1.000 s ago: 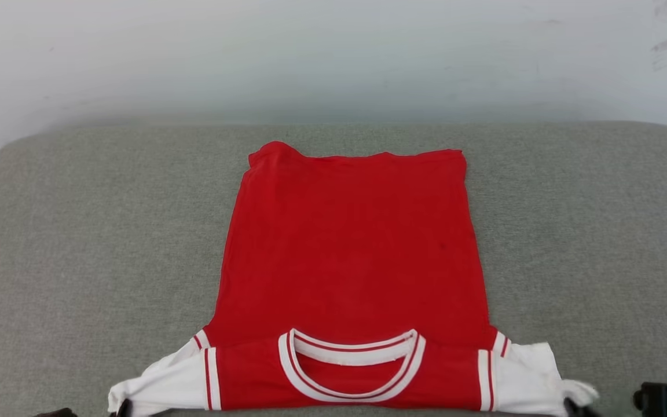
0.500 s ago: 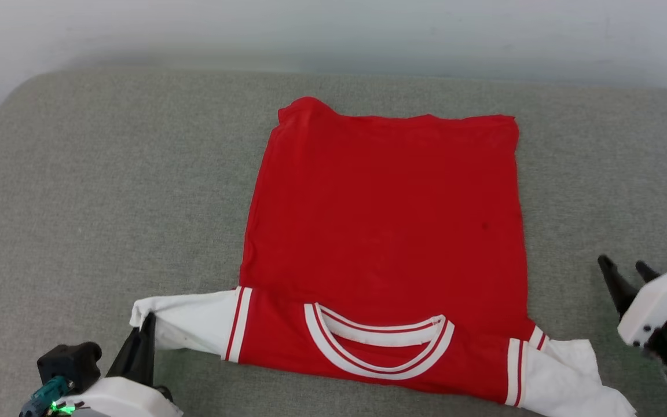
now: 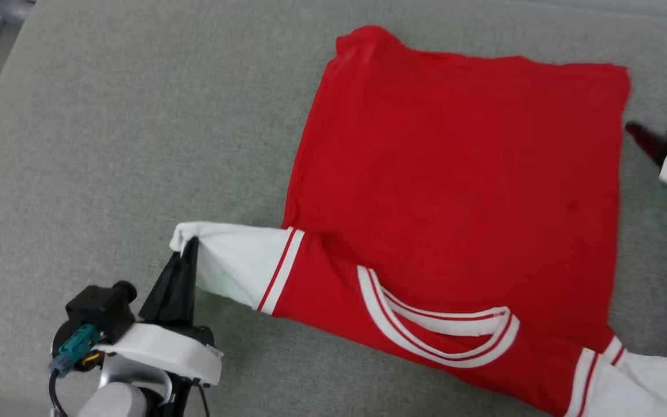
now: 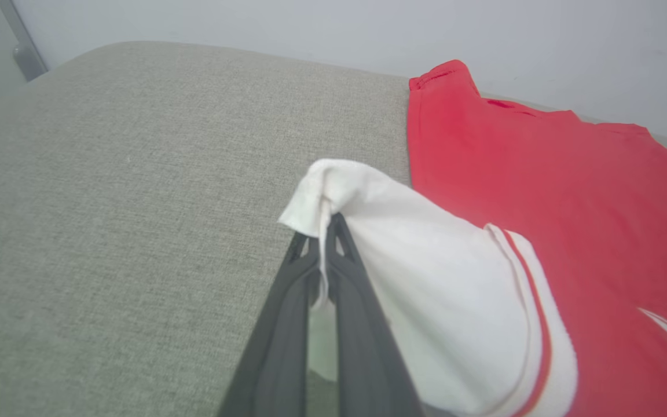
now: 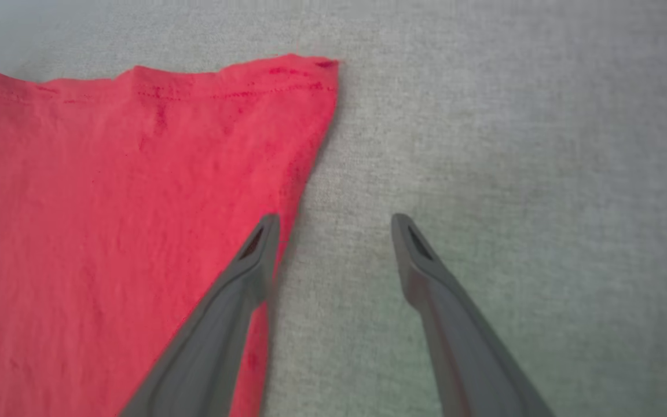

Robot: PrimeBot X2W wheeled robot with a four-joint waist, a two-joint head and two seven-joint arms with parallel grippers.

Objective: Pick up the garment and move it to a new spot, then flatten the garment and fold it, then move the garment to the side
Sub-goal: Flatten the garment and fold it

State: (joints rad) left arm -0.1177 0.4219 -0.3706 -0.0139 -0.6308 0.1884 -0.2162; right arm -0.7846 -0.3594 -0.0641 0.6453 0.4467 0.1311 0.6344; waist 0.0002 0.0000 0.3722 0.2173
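Head view: left gripper (image 3: 191, 243) pinches garment (image 3: 455, 174) by soft sleeve (image 3: 235, 266); right gripper (image 5: 333, 223) gapes empty.

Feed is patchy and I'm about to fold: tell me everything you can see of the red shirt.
The shirt is thin, soft red cloth with white short sleeves and a striped collar, lying mostly flat on the grey cushion, collar end folded over, nearest the robot. The left gripper, fingers shut, pinches and lifts one sleeve tip. The right gripper is open at the far right edge; contact unclear.
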